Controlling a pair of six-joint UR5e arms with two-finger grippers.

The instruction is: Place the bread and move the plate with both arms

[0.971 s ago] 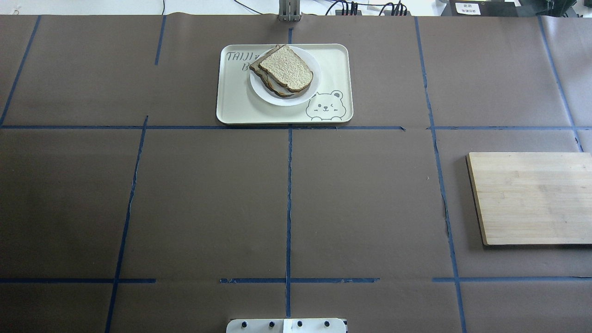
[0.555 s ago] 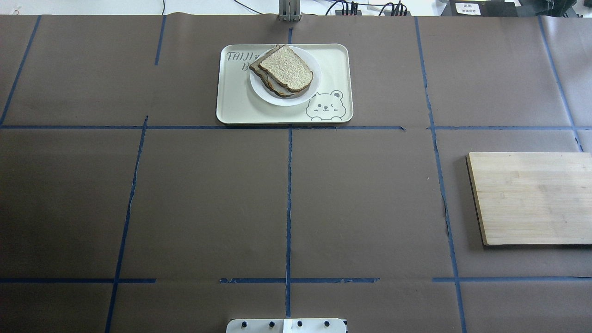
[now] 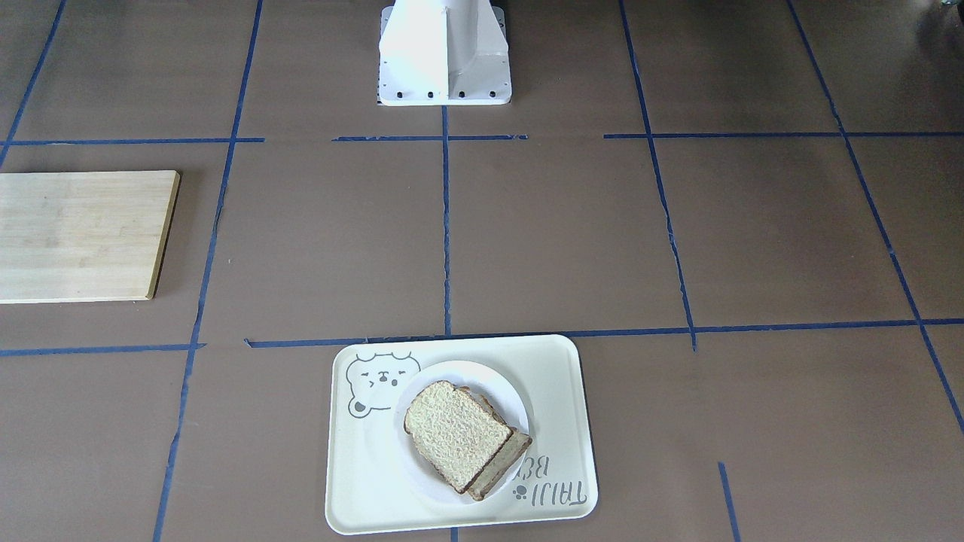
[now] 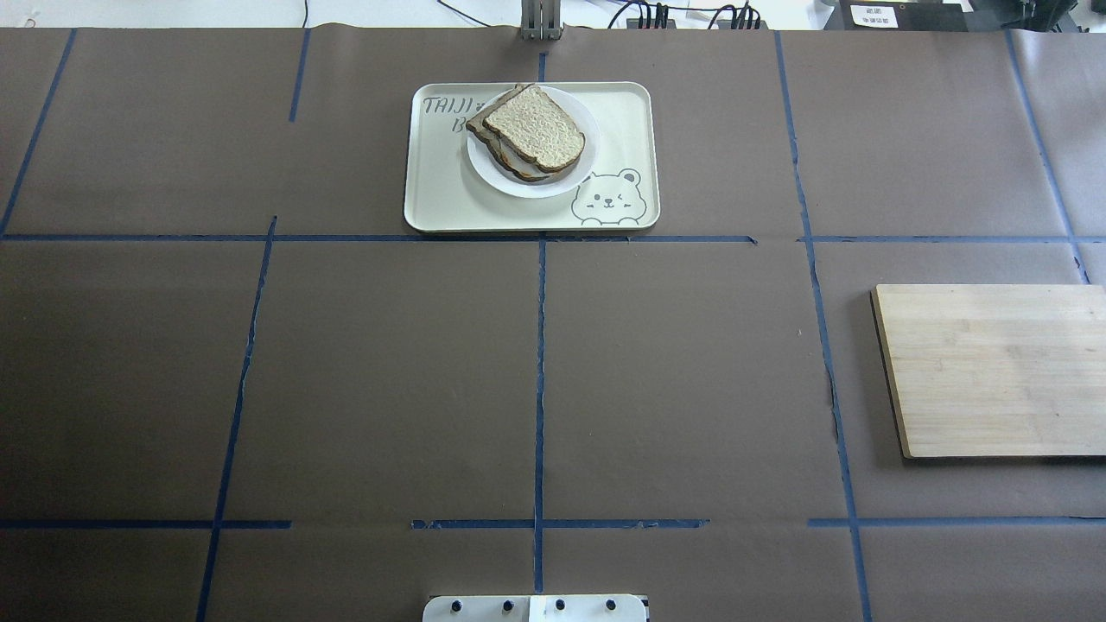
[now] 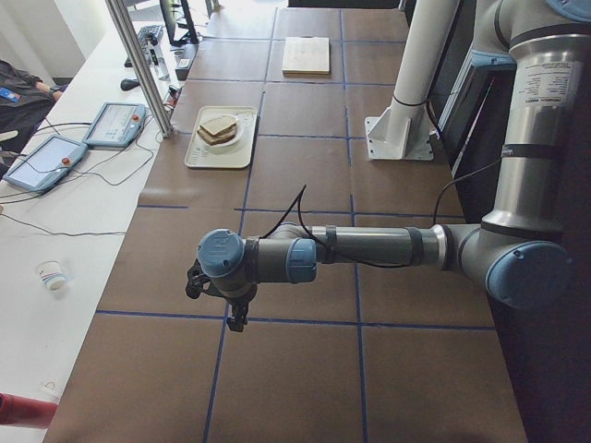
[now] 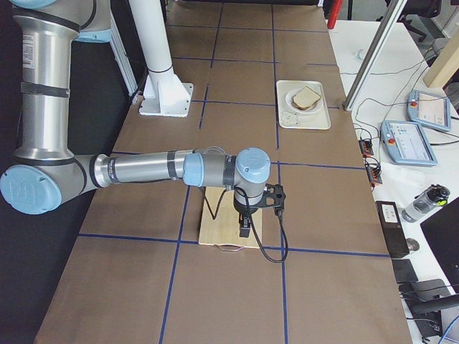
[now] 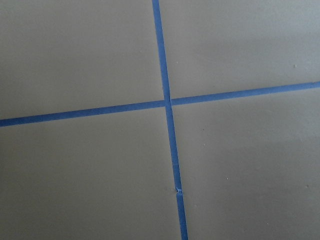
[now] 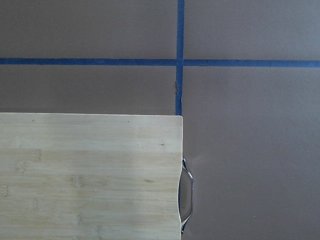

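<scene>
The bread, a domed slice with coarse crumb and dark crust, lies on top of another slice on the small white plate. The plate sits on the cream bear tray at the far middle of the table. The bread also shows in the front view. My left gripper hangs over bare table far from the tray. My right gripper hangs over the wooden board. Both show only in the side views, so I cannot tell whether they are open or shut.
The wooden cutting board lies at the table's right side; its corner and metal handle fill the right wrist view. The white pedestal base stands at the near middle. Blue tape lines cross the brown table cover.
</scene>
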